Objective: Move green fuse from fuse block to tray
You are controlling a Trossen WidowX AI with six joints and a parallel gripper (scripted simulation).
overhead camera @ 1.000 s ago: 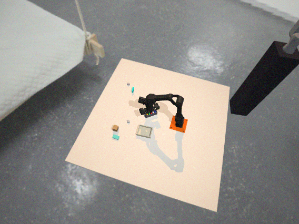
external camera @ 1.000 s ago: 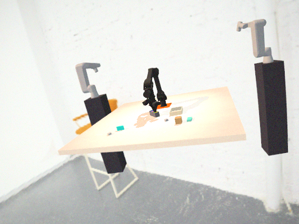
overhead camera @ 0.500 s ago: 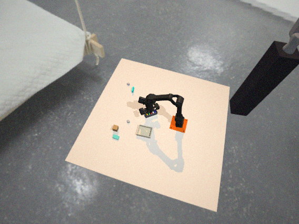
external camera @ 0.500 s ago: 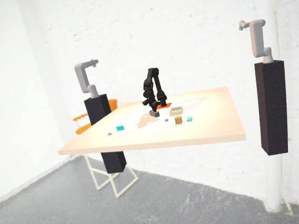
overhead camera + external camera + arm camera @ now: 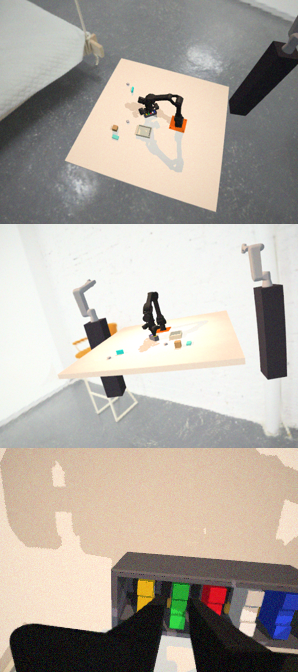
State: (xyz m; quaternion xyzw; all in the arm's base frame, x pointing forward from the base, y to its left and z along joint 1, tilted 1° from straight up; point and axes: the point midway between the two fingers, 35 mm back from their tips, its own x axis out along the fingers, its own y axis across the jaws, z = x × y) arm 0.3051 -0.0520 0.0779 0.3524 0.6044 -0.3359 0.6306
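The dark fuse block (image 5: 151,115) (image 5: 156,338) (image 5: 200,568) holds a row of fuses. The green fuse (image 5: 149,114) (image 5: 179,592) stands in the block between the yellow fuse (image 5: 146,587) and the red fuse (image 5: 215,593). My gripper (image 5: 149,110) (image 5: 154,334) (image 5: 176,603) points down over the block. It is open with a narrow gap, one fingertip on each side of the green fuse in the wrist view. Whether a finger touches a fuse cannot be told; the fingers hide parts of the yellow and red fuses. The tray (image 5: 142,136) (image 5: 174,337) is empty.
The white fuse (image 5: 253,598) and blue fuse (image 5: 283,617) stand right of the red one. A brown cube (image 5: 115,128) (image 5: 178,344), two teal blocks (image 5: 115,137) (image 5: 132,89) and two small grey pieces (image 5: 127,121) (image 5: 127,84) lie on the table.
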